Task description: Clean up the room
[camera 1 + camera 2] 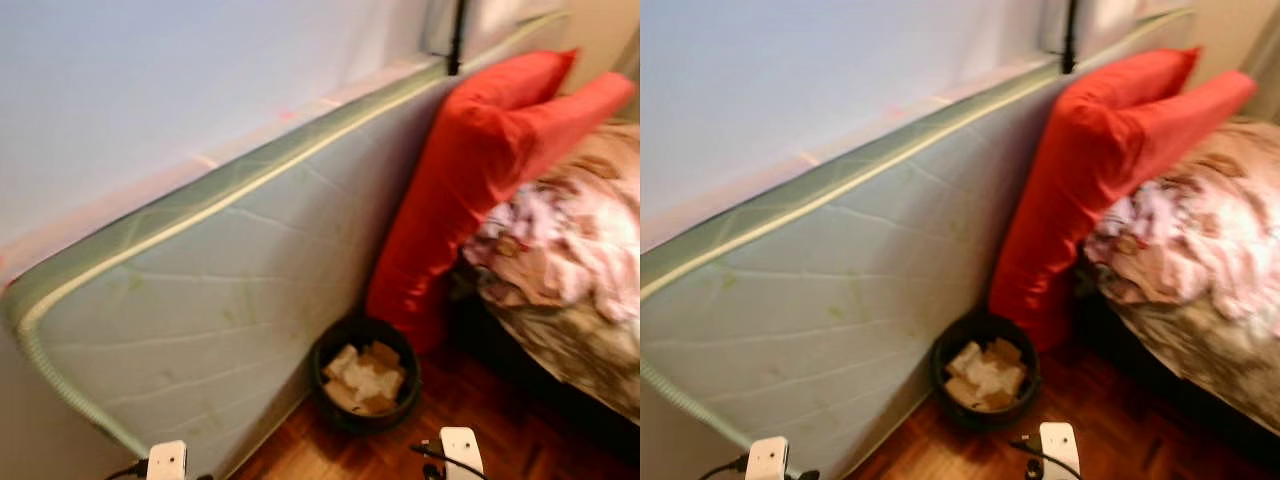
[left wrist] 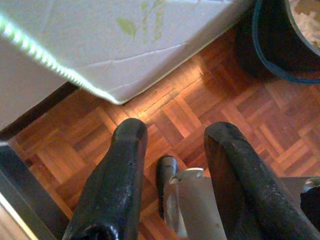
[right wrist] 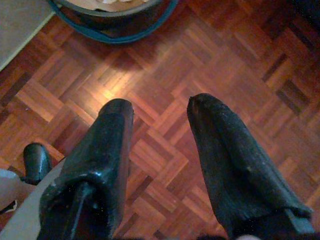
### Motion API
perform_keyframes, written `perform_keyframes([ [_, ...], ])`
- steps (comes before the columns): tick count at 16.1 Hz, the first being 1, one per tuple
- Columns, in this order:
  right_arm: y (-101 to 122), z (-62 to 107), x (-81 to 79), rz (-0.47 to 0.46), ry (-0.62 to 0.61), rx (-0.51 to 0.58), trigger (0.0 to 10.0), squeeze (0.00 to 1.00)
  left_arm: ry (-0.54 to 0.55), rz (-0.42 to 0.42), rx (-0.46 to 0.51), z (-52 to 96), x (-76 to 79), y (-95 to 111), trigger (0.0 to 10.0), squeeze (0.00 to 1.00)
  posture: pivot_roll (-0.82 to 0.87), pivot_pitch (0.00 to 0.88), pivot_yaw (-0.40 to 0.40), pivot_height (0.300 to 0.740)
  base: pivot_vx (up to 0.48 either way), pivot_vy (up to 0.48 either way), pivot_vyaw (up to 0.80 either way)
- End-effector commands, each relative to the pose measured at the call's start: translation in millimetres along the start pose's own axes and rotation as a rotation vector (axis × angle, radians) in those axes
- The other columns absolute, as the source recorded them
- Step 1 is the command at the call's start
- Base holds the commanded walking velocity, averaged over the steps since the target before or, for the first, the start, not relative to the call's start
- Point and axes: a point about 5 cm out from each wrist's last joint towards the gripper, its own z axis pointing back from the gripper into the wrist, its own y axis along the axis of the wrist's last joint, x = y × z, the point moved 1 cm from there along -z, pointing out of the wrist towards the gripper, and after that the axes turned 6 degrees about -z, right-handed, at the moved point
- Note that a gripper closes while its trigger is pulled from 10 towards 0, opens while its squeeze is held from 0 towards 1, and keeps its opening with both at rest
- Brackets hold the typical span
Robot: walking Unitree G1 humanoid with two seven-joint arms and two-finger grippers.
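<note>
A black waste bin (image 1: 366,388) holding crumpled brown and white paper stands on the parquet floor, between a leaning mattress (image 1: 230,300) and a bed (image 1: 570,270). A long red pillow (image 1: 470,170) leans against the mattress just behind the bin. My left gripper (image 2: 172,137) hangs open over bare floor near the mattress corner, with the bin's rim (image 2: 280,45) off to one side. My right gripper (image 3: 160,112) is open too, empty, above the parquet with the bin's rim (image 3: 115,25) ahead of it.
The pale green quilted mattress stands on edge against the wall on the left. A bed with a rumpled floral cover (image 1: 570,230) fills the right side. A strip of wood floor (image 1: 500,430) runs between them. A dark pole (image 1: 456,40) stands behind the pillow.
</note>
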Motion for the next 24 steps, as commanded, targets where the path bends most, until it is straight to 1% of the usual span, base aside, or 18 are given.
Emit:
perform_keyframes([
  [1, -15.0, 8.7, 48.7, -0.152, -0.023, -0.052, 10.0, 0.0, -0.088, -0.093, -0.078, -5.9, 30.1, 0.5, 10.0, 0.0, -0.04, 0.012, -0.026, 0.74, 0.0, 0.0, 0.0],
  [3, -14.7, 8.7, 48.5, -0.156, -0.023, -0.047, 10.0, 0.0, -0.094, -0.101, -0.077, -5.8, 31.0, 0.1, 10.0, 0.0, -0.04, 0.013, -0.025, 0.74, 0.0, 0.0, 0.0],
  [12, -12.3, 9.1, 53.1, -0.17, -0.03, -0.037, 10.0, 0.0, -0.1, -0.102, -0.058, -7.1, 32.8, 5.5, 10.0, 0.0, -0.04, 0.023, -0.026, 0.74, 0.0, -0.296, 0.0],
  [24, -13.3, 8.9, 50.4, -0.175, -0.028, -0.036, 10.0, 0.0, -0.113, -0.104, -0.03, -9.2, 36.4, 13.9, 10.0, 0.0, -0.05, 0.026, -0.019, 0.74, 0.0, -0.293, 0.0],
])
